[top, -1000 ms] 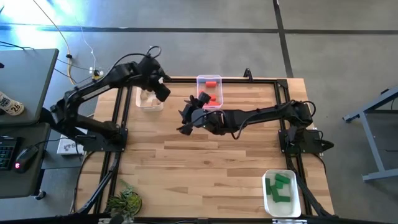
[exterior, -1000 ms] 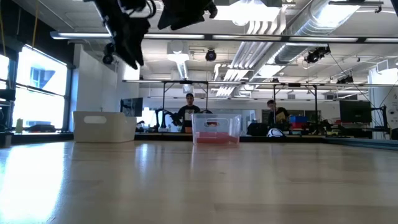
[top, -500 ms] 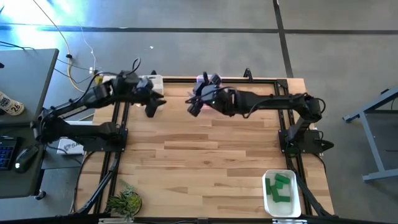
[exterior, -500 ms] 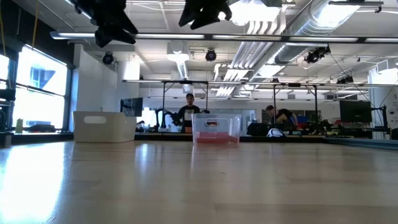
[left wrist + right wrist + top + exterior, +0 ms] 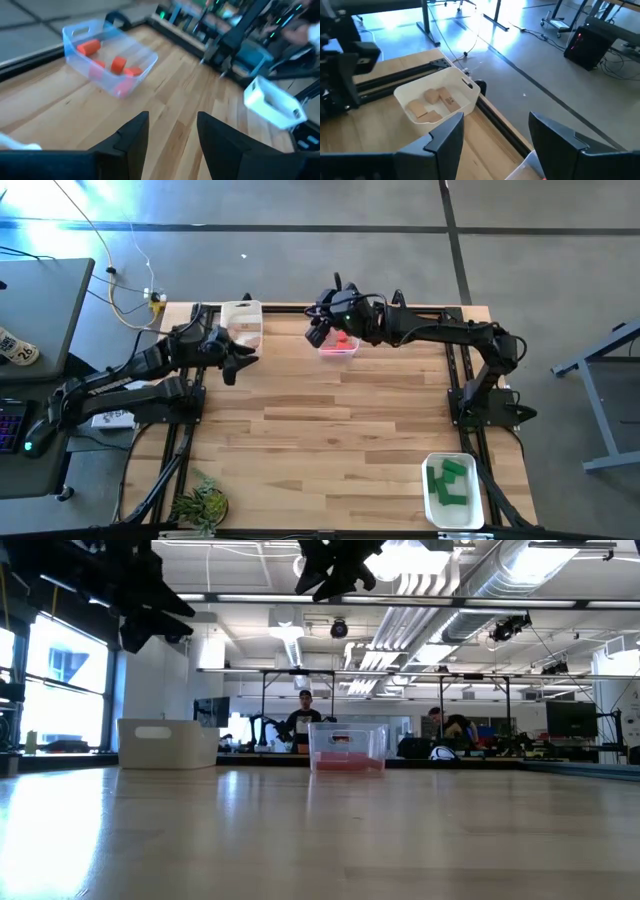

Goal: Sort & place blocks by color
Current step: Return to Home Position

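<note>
Red blocks point(image 5: 343, 338) lie in a clear bin point(image 5: 107, 57) at the table's far edge. Pale wood blocks point(image 5: 434, 104) lie in a white bin point(image 5: 243, 323) to its left. Green blocks point(image 5: 450, 483) fill a white bin at the near right corner. My right gripper point(image 5: 318, 335) hangs open and empty above the clear bin's left end, its fingers point(image 5: 447, 140) pointing toward the white bin. My left gripper point(image 5: 238, 364) is open and empty, high over the table just near of the white bin, and faces the clear bin point(image 5: 172, 130).
A small potted plant point(image 5: 203, 503) stands at the near left corner. Black frame rails point(image 5: 190, 390) run along the table's left, far and right sides. Bare wood point(image 5: 330, 440) fills the middle of the table. People sit at desks in the room beyond point(image 5: 305, 720).
My left gripper has drawn back from over the white bin toward the table's left and near edges, tipping up from pointing down to nearly level. My right gripper has gone toward the far edge and a little up, from the table's middle to above the clear bin.
</note>
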You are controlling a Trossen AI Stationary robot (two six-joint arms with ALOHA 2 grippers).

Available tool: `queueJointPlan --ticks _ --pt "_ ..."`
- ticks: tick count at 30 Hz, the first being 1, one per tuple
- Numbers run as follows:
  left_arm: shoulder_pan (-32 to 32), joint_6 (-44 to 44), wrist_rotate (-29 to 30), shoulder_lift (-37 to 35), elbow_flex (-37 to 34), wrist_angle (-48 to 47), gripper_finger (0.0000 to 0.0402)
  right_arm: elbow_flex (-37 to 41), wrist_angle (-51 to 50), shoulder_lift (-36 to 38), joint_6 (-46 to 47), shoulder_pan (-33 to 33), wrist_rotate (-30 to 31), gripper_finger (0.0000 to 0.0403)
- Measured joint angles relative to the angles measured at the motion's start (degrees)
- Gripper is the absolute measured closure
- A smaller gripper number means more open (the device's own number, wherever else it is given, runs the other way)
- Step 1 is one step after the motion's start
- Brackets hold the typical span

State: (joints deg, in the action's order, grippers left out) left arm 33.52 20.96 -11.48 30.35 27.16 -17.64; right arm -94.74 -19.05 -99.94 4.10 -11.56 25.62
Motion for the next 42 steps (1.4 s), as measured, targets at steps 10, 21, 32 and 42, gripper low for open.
queueJointPlan --ticks 10,21,32,42 --pt "0.0 4.78 -1.01 -15.06 -13.97 7.18 0.0245 0.0 -4.63 0.0 1.78 -1.74 -2.07 0.0192" --pt "0.01 6.11 -3.98 -25.56 -22.49 12.09 0.0245 0.0 -16.11 4.62 2.84 -2.97 -1.79 0.0221" --pt "0.07 5.44 -3.05 -25.84 -25.67 18.53 0.0245 -0.02 -33.8 17.95 2.7 -6.53 3.27 0.0294" --pt "0.07 4.43 0.38 -24.51 -25.67 18.05 0.0245 -0.02 -42.26 27.82 -2.14 -7.01 0.6 0.0345"
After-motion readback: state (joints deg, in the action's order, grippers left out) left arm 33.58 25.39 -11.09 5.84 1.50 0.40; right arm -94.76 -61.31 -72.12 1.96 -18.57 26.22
